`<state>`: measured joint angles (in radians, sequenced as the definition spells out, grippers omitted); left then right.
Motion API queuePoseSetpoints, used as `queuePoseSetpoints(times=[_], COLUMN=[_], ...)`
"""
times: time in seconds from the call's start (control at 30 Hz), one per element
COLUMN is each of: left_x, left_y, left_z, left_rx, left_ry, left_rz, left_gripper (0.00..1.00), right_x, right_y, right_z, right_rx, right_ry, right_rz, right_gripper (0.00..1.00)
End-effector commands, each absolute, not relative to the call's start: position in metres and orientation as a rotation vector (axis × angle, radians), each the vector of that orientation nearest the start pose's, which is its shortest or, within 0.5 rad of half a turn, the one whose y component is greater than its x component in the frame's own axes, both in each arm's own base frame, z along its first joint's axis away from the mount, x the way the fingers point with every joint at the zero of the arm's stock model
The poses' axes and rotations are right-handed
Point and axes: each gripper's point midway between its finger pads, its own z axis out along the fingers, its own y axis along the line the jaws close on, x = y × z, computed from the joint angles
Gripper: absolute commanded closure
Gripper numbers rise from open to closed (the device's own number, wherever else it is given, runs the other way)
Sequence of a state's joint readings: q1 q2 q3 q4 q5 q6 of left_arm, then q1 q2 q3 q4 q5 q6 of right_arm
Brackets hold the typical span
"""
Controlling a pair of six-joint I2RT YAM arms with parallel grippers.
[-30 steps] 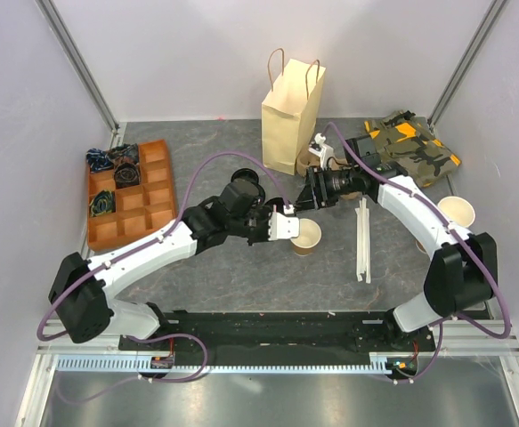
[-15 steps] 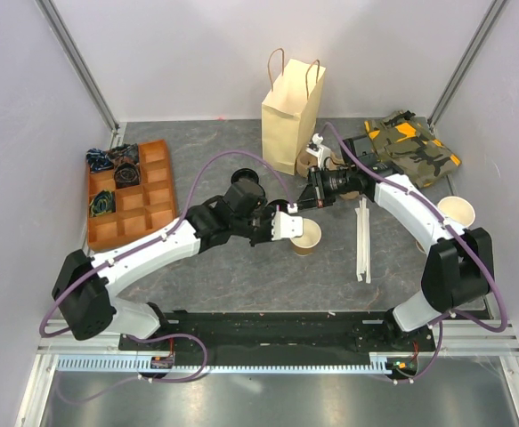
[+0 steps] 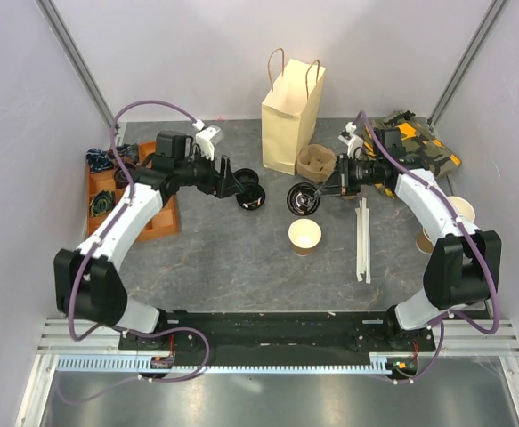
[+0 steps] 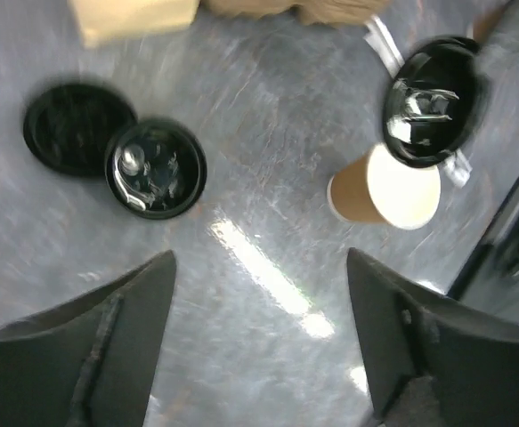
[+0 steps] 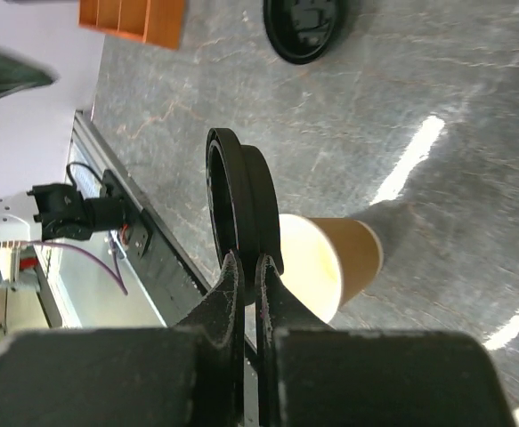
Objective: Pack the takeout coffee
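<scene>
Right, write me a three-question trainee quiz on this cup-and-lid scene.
1. True or false: the brown cup is already capped.
2. Which fingers are shut on the black lid held above the table? A) left B) right C) neither
3. Fill in: in the left wrist view, ___ loose lids lie on the table beyond the open left fingers.

Key:
1. False, its mouth is open.
2. B, the right fingers pinch the lid's rim.
3. Two.
</scene>
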<state>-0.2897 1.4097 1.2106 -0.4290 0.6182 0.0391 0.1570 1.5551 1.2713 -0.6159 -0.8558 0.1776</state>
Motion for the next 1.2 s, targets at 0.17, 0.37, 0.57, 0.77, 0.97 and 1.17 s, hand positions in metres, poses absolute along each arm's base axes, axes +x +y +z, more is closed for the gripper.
queuePoseSetpoints(times=[0.17,0.37,0.57,0.77,0.97,1.17], left_x=[0.373,0.397,0.415,0.424,0.427,0.430], left_y=[-0.197,-0.190,-0.190,-0.191,-0.194,-0.199], left_z=[0.142,0.106,0.086,0.076,0.069,0.064], left_rx=[0.105,0.064,0.054,0.057,0.085,0.099], left_ry=[2.408,2.480,2.502,2.504,2.502,2.503], left_rz=[-0.913,-0.808,-0.764,-0.746,-0.737,-0.727], left_gripper=[0.50,0.60,0.57,0.56,0.57,0.59], right_x=[0.336,0.338,0.340,0.342,0.342,0.344], right_y=[0.177,0.176,0.174,0.175,0.174,0.174], right_z=[0.224,0.224,0.222,0.218,0.216,0.215], right_rx=[-0.360,-0.354,-0.350,-0.347,-0.343,-0.341], right_ry=[2.283,2.286,2.293,2.301,2.309,2.311], right_rz=[1.131,1.124,1.125,1.133,1.136,1.138], right_gripper=[1.00,1.00,1.00,1.00,1.00,1.00])
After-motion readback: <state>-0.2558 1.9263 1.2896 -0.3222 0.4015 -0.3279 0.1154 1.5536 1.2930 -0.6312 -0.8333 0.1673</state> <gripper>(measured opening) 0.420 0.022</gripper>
